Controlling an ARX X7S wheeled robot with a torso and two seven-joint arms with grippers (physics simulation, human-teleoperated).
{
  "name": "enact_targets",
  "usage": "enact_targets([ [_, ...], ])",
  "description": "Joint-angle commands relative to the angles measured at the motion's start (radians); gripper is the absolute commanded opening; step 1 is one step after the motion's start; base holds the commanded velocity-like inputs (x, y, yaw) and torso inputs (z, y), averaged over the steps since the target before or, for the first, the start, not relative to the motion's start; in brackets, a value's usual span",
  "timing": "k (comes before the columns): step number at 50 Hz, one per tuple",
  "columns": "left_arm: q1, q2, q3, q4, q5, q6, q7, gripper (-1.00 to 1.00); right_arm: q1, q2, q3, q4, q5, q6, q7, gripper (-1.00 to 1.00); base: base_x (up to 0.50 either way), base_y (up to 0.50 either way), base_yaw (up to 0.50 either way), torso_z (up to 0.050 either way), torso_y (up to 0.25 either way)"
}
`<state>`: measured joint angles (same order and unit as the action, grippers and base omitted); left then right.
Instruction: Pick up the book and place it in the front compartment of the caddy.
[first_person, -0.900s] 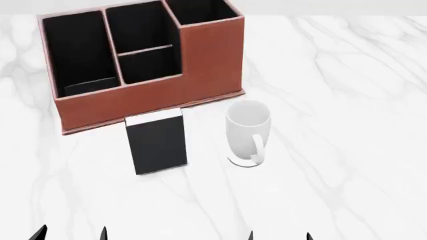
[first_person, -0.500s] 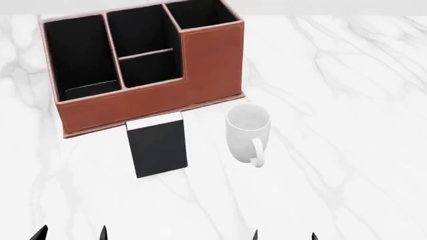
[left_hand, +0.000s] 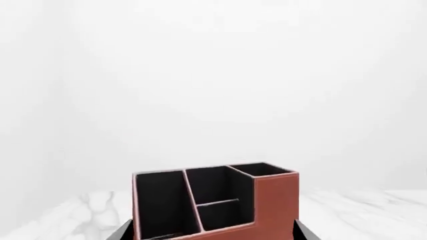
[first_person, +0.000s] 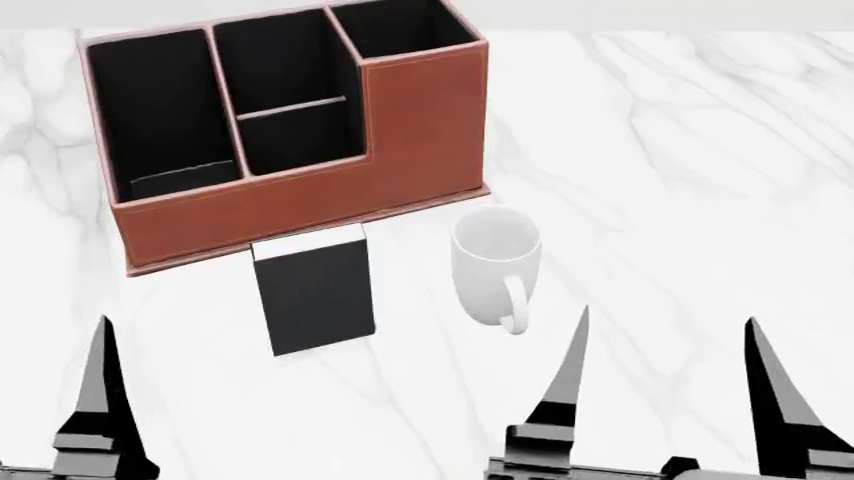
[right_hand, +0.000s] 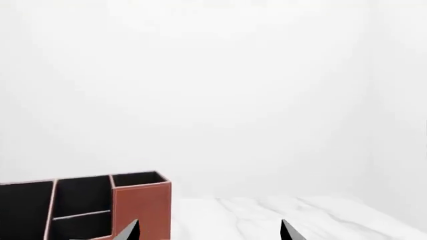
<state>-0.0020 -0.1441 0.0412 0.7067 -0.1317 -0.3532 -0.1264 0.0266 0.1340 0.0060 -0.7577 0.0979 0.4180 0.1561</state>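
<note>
The black book (first_person: 316, 295) with a white top edge stands on the marble table, just in front of the caddy (first_person: 414, 130). The reddish-brown caddy has black slots and its taller end is on the right. It also shows in the left wrist view (left_hand: 277, 205) and the right wrist view (right_hand: 140, 205). My left gripper (left_hand: 212, 231) is open and empty; only one of its fingers (first_person: 100, 400) shows in the head view, left of the book and nearer me. My right gripper (first_person: 667, 345) is open and empty, right of the mug and nearer me. The book is out of both wrist views.
A white mug (first_person: 497, 260) stands upright right of the book, its handle toward me. The white marble table (first_person: 694, 150) stretches to the right of the caddy. A plain white wall lies behind the table.
Both grippers have come up into the head view, their fingers now reaching far higher in the picture. The book, mug and caddy have stayed in place.
</note>
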Motion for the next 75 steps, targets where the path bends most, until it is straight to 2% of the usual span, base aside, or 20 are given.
enact_targets([
  [1, -0.006, -0.031, -0.001, 0.213, -0.022, -0.109, -0.025, 1.00, 0.017, 0.025, 0.012, -0.196, 0.024, 0.121, 0.025, 1.00, 0.00, 0.00, 0.00, 0.000, 0.000],
  [21, -0.002, -0.047, 0.006, 0.213, -0.034, -0.102, -0.042, 1.00, 0.020, 0.045, -0.001, -0.200, 0.010, 0.117, 0.059, 1.00, 0.02, 0.00, 0.00, 0.000, 0.000],
  [75, -0.009, -0.099, 0.036, 0.241, -0.068, -0.109, -0.103, 1.00, 0.034, 0.094, -0.012, -0.218, 0.046, 0.150, 0.114, 1.00, 0.50, 0.00, 0.00, 0.000, 0.001],
])
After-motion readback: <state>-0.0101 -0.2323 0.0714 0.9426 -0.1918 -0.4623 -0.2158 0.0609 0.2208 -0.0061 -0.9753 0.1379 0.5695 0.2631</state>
